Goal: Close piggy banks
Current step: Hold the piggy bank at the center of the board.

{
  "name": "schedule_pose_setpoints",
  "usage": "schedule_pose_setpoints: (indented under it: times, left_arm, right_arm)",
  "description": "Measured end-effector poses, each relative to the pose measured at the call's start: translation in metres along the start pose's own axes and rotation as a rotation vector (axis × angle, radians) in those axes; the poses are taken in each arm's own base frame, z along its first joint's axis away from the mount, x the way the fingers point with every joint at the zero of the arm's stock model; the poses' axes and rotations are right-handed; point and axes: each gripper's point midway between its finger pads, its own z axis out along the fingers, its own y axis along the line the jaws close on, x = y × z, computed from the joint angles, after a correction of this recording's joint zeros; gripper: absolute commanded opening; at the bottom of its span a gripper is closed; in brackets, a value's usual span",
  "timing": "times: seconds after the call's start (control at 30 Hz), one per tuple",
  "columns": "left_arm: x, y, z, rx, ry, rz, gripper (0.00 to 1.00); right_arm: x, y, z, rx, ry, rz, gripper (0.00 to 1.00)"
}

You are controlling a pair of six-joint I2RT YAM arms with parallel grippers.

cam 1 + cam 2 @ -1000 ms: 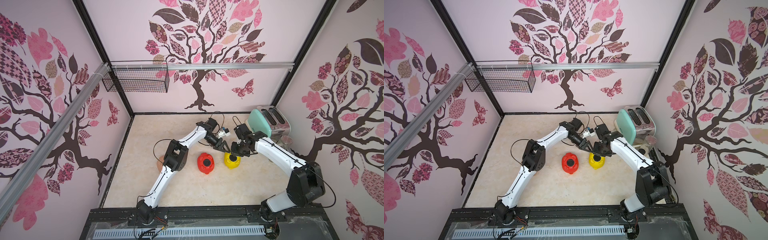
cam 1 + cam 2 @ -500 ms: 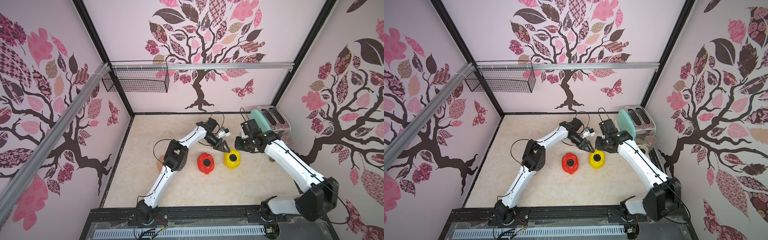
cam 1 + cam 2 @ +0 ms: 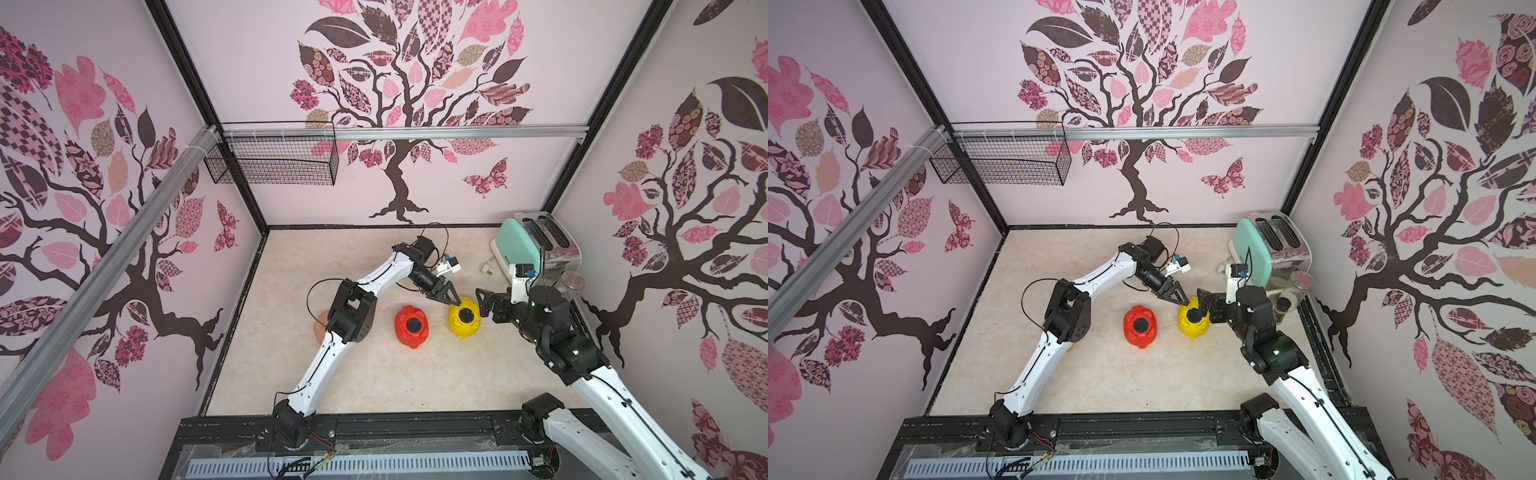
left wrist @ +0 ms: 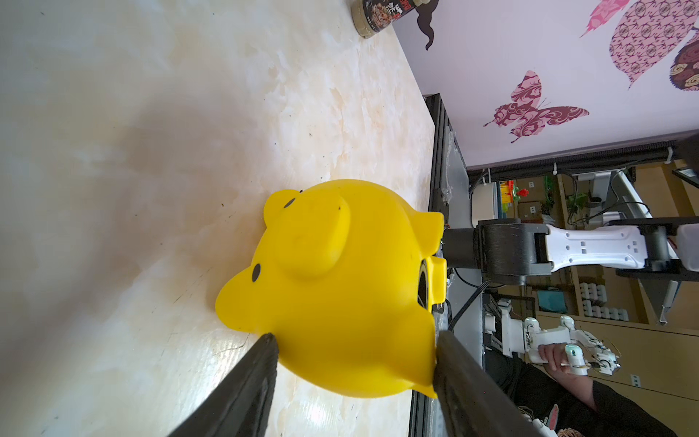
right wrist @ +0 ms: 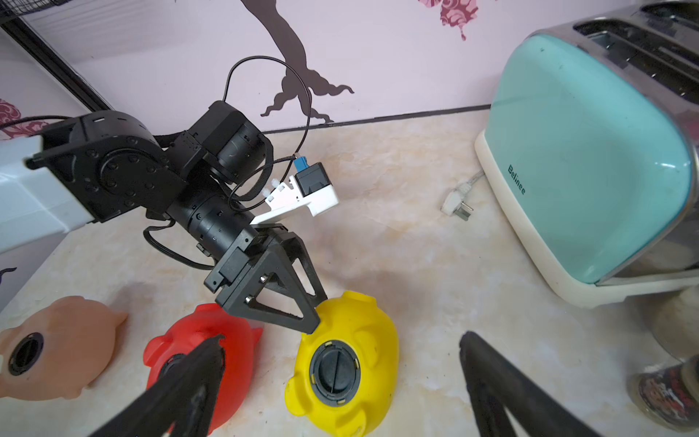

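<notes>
Yellow piggy bank is seen just right of centre in both top views, belly hole filled by black plug, and is clamped by left gripper. Right gripper is held wide apart just beside it. Red piggy bank lies to its left.

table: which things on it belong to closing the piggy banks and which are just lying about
Belongs to the job:
- yellow piggy bank, gripped by the left hand, black plug in its belly hole
- red piggy bank
- peach piggy bank
- right hand, open

Just lying about:
- mint-green toaster
- its loose power plug
- spice jar
</notes>
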Motion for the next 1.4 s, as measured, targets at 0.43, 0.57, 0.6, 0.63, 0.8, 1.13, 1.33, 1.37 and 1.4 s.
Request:
schedule_pose_setpoints:
  times: [0.43, 0.57, 0.6, 0.63, 0.8, 1.13, 1.33, 1.37, 1.4]
  left_arm:
    - [0.002, -0.001, -0.002, -0.016, -0.006, 0.001, 0.65]
    - [0.003, -0.002, -0.004, -0.024, -0.013, -0.007, 0.65]
    - [0.003, -0.001, -0.004, -0.026, -0.015, -0.009, 0.65]
    - [0.002, -0.002, -0.004, -0.028, -0.017, -0.009, 0.66]
    - [0.000, 0.000, -0.010, -0.074, -0.034, -0.006, 0.67]
    - [-0.003, 0.002, -0.030, -0.145, -0.089, -0.006, 0.68]
    - [-0.007, -0.004, -0.042, -0.153, -0.120, 0.010, 0.68]
    - [-0.008, -0.006, -0.043, -0.154, -0.124, 0.016, 0.68]
    - [-0.008, -0.008, -0.045, -0.154, -0.128, 0.021, 0.68]
  right_arm:
    - [-0.001, -0.005, 0.002, 0.013, -0.080, -0.062, 1.00]
    - [-0.004, -0.006, 0.001, 0.017, -0.091, -0.064, 1.00]
    - [-0.004, -0.006, 0.001, 0.017, -0.093, -0.064, 1.00]
    - [-0.004, -0.006, 0.001, 0.017, -0.094, -0.064, 1.00]
    - [-0.004, -0.008, 0.000, 0.028, -0.098, -0.063, 1.00]
    - [-0.004, -0.008, -0.001, 0.027, -0.101, -0.059, 1.00]
    - [-0.004, -0.008, -0.001, 0.026, -0.101, -0.059, 1.00]
    - [-0.004, -0.008, -0.001, 0.026, -0.101, -0.059, 1.00]
    - [-0.004, -0.008, -0.001, 0.026, -0.101, -0.059, 1.00]
